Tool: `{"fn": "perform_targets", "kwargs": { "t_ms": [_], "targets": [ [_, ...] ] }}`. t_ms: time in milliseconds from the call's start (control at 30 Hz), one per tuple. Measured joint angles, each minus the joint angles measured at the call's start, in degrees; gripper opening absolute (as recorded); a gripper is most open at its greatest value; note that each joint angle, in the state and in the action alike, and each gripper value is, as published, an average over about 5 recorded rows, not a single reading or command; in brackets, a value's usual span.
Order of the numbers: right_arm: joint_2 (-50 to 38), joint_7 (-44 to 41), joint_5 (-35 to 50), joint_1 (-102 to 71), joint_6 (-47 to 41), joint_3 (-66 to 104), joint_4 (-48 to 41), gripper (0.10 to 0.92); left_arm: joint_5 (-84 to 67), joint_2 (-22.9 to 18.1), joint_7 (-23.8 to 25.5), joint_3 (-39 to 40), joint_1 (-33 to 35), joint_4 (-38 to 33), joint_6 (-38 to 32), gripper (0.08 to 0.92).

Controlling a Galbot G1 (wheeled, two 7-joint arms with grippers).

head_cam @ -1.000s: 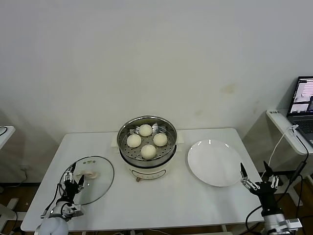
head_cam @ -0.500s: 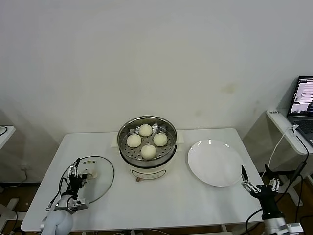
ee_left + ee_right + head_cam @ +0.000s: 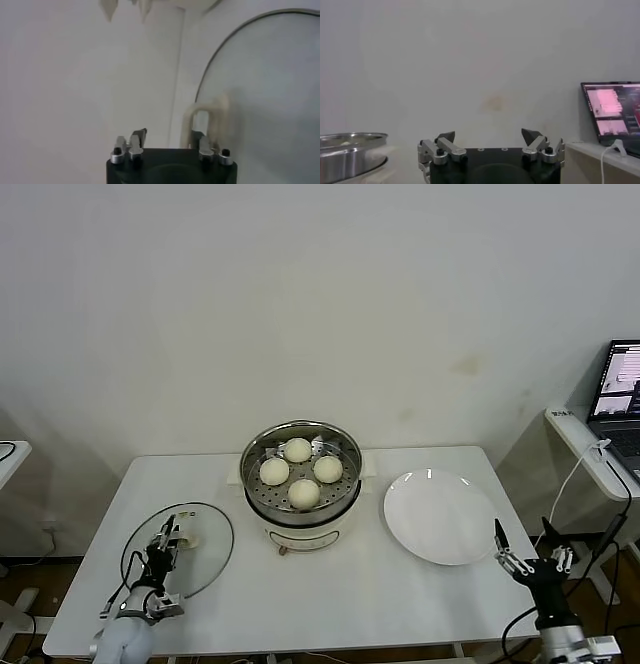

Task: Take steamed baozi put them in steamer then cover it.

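Four steamed baozi [image 3: 300, 472] already sit in the steamer [image 3: 300, 484], centre tabletop [image 3: 350, 584]. Left end effector [image 3: 166, 541] narrowed around the cover [image 3: 205, 544] handle, near-left, apparently gripping for lifting. Right end effector [image 3: 528, 556] wide open, empty, parked near-right.

A flat white plate [image 3: 440, 516] lies on the right side of a white counter [image 3: 330, 604] before a pale wall [image 3: 300, 304]; off to the right, an open laptop [image 3: 622, 399] sits on a separate side table [image 3: 575, 434].

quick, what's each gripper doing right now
Left gripper: at the cover's handle; a grip cannot be told.
Right gripper: open, empty, off the table's right edge.
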Motion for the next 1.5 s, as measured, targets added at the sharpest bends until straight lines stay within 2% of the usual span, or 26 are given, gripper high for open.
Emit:
{"fn": "perform_targets", "kwargs": {
  "t_ms": [167, 300, 567, 867, 1200, 1500],
  "targets": [
    [-0.28, 0.13, 0.31, 0.11, 0.0, 0.31, 0.27, 0.823, 1.2, -0.64, -1.04, -0.37, 0.35, -0.12, -0.4, 0.206],
    [-0.31, 0.33, 0.15, 0.1, 0.18, 0.3, 0.57, 0.823, 2.8, -0.96, -2.44, -1.02, 0.86, -0.88, -0.25, 0.133],
    [-0.59, 1.23, -1.87, -0.72, -0.47, 0.36, 0.82, 0.823, 5.51, -0.4, -4.75, -2.3, 2.43, -5.5, 1.82, 0.133],
    [0.34, 2.58, -6.47, -0.87, -2.48, 0.5, 0.27, 0.823, 4.28, 2.1, -3.89, -1.65, 2.09, -15.41, 6.96, 0.133],
    [2.13, 3.15, -9.94, -0.46, -2.92, -0.15, 0.54, 0.823, -0.09, 6.85, 2.27, 2.12, -1.31, -25.61, 15.11, 0.133],
    [4.5, 4.01, -13.54, 0.5, -2.98, -1.25, 0.08, 0.823, -3.94, 8.77, 9.45, 10.73, -8.69, -29.46, 24.6, 0.133]
  ]
}}
